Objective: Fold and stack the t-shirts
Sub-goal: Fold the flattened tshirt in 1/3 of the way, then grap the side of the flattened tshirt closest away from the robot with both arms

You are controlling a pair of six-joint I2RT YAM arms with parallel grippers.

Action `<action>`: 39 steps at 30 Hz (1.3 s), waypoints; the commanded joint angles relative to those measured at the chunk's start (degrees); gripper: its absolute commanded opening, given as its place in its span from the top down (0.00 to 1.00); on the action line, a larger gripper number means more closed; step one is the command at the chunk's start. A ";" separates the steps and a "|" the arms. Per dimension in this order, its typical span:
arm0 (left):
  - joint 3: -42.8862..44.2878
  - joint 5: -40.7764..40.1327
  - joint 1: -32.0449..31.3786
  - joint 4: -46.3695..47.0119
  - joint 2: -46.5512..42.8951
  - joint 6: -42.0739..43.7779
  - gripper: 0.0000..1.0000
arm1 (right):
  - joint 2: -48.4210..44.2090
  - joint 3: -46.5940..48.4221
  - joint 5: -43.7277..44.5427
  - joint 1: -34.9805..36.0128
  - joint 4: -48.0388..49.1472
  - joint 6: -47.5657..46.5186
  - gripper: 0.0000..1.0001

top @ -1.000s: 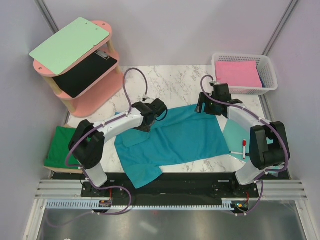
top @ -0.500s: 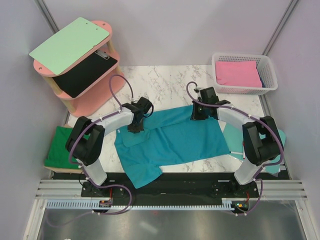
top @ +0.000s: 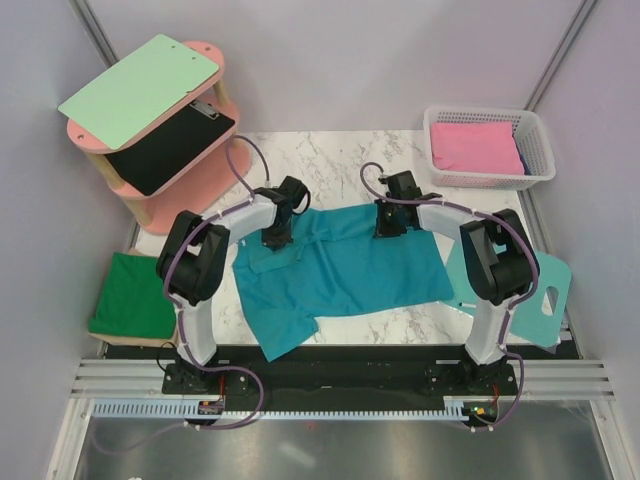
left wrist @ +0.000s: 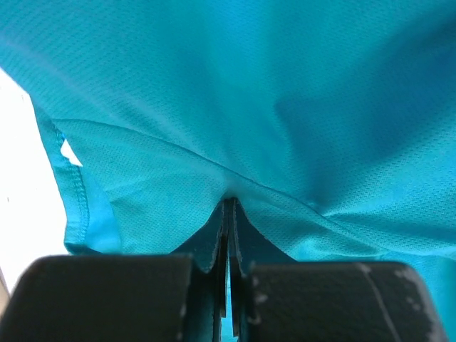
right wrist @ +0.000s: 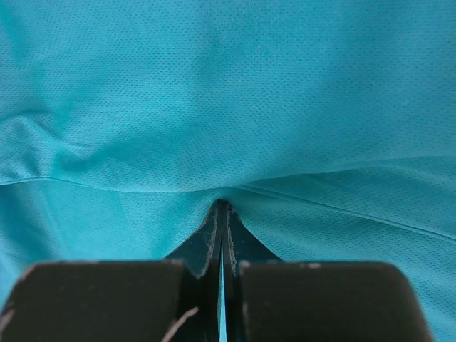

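The teal t-shirt (top: 350, 272) is pinched tight by the left gripper (left wrist: 228, 206) and the right gripper (right wrist: 222, 208), a grip confirmed by the wrist views and the top view.

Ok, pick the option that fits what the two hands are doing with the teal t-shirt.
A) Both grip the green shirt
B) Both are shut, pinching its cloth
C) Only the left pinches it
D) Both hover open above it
B: in the wrist views the left hand and the right hand each have their fingers pressed together, with a ridge of the teal t-shirt pulled up at the tips.
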 commanded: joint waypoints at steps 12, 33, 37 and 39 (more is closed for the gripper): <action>19.39 -9.08 6.85 -4.49 14.59 4.01 0.98 | 14.62 15.21 15.36 -0.12 -3.78 1.67 1.00; -13.26 -3.37 -7.03 7.37 -24.59 -1.33 0.24 | -29.92 -12.00 15.91 -5.02 0.26 5.00 0.21; -23.04 -0.48 -8.09 7.99 -32.50 -6.52 0.24 | -36.51 -19.83 9.39 -12.15 -2.46 7.11 0.21; -27.60 1.02 -8.18 8.08 -37.40 -9.50 0.24 | -39.42 -24.12 9.04 -14.44 -3.79 8.26 0.21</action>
